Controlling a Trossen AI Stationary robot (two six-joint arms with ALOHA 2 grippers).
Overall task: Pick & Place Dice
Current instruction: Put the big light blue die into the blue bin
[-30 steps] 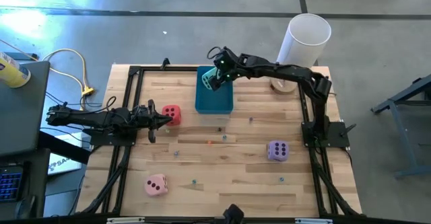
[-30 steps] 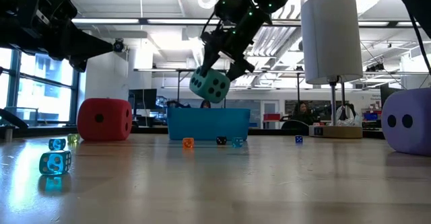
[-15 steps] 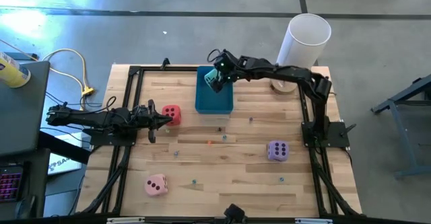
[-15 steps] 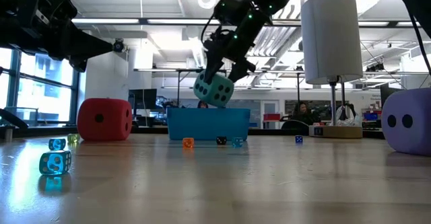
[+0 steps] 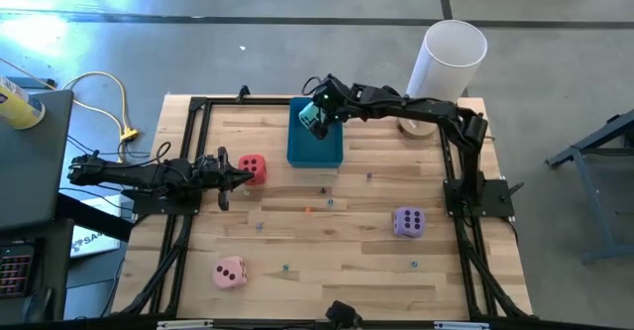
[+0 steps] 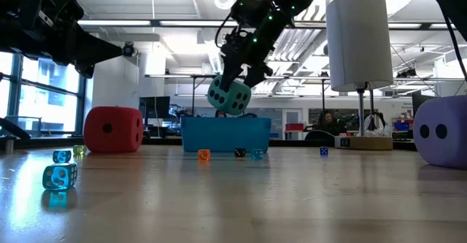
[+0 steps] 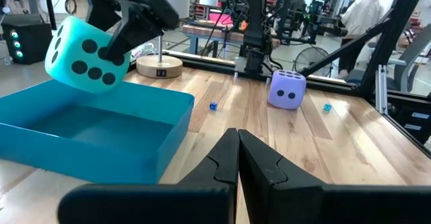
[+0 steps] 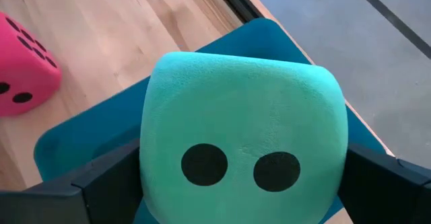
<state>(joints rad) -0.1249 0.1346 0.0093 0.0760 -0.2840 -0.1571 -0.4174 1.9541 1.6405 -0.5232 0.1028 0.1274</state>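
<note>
Fuzzy teal die point(image 8: 242, 136) between right gripper's point(image 5: 319, 115) fingers point(image 8: 101, 180)

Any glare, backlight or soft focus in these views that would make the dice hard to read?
High view: glare on the floor at top left; the table is evenly lit. Low view: bright ceiling lights behind leave both arms as dark silhouettes; the near tabletop looks soft, yet the teal die reads clearly. Right wrist view: that die fills the frame, its nearest edges slightly soft. Left wrist view: the purple die reads clearly.
</note>
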